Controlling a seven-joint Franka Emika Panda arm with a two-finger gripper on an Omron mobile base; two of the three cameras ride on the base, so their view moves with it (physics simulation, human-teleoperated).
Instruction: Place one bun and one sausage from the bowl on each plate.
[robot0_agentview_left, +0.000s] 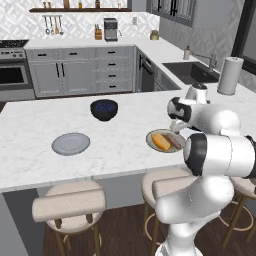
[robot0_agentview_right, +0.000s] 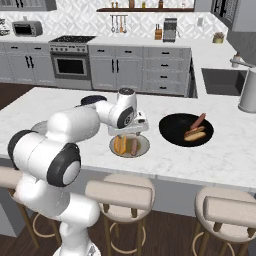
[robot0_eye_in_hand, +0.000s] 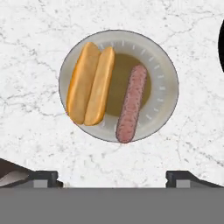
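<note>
Hand view: your pincer (robot0_eye_in_hand: 112, 177) stands wide and empty above the olive-centred plate (robot0_eye_in_hand: 168, 83), which carries one bun (robot0_eye_in_hand: 91, 88) and one sausage (robot0_eye_in_hand: 131, 104).
Right base view: your black bowl (robot0_agentview_right: 172, 131) holds another bun (robot0_agentview_right: 195, 134) and sausage (robot0_agentview_right: 198, 120).
Left base view: your grey plate (robot0_agentview_left: 70, 143) is bare, so half remains; your arm hides the black bowl.

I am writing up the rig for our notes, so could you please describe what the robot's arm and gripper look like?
The arm is made of glossy white, rounded segments joined by dark, almost black joint bands. The hand is white and boxy, and the gripper ends in two small dark, squared finger tips. No cables are visible.
</note>
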